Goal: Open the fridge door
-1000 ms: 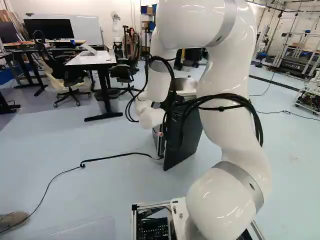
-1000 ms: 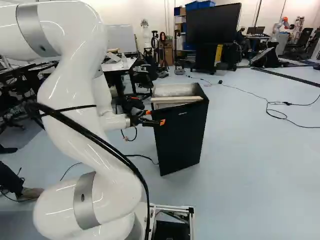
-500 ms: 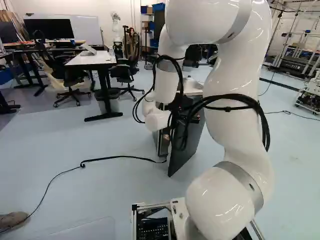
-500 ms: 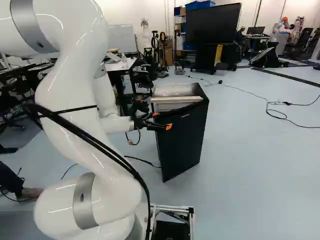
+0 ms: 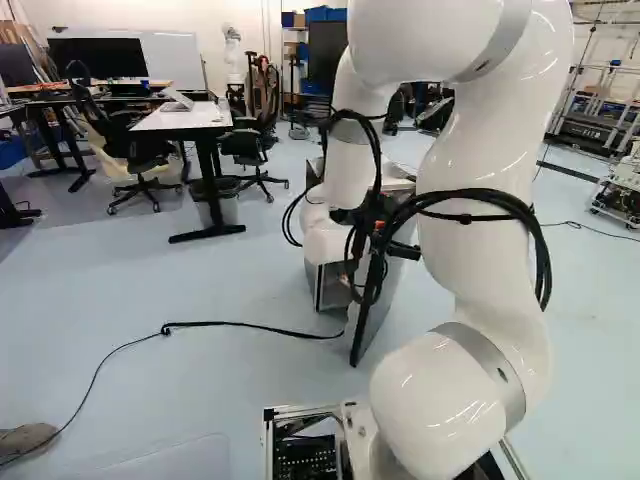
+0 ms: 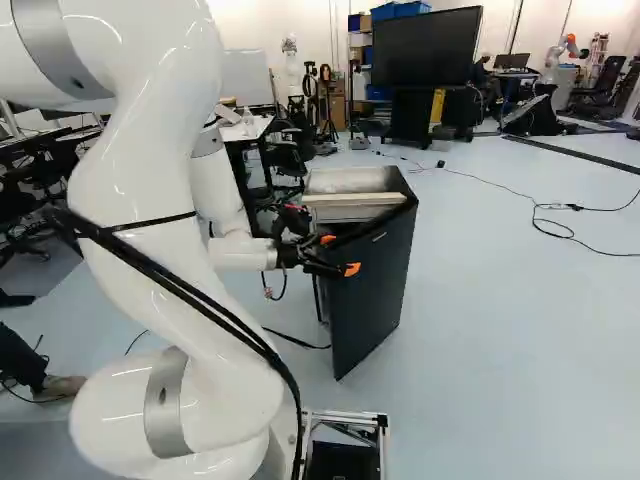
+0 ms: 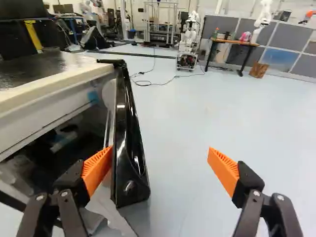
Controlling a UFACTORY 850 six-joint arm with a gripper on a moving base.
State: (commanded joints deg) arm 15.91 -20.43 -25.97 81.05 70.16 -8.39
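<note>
You have the gripper (image 6: 340,254) released, spread wide astride the fridge door (image 6: 375,300), ajar at 12 o'clock above pale-blue floor (image 6: 510,350); a white-topped desk (image 5: 165,122) stands at 11, a large screen (image 6: 428,47) at 1.

And here's the arm (image 6: 130,170), sweeping down the left of the right base view in glossy white, bright highlights all over it, with smooth grey bands (image 6: 165,405) of a metallic look! Mid-frame, the fridge door (image 6: 375,290) shows a dark, smooth outer face, fairly matt, yet its edge in the wrist view is gleaming black. The fridge top (image 6: 350,178) looks like dull metal; its pale front strip (image 6: 352,199) is smooth. Down at the black gripper (image 6: 340,254), ridged orange pads (image 7: 96,168), matt and rubbery-looking! Lower right, the floor (image 6: 520,330) is smooth with a soft sheen.
</note>
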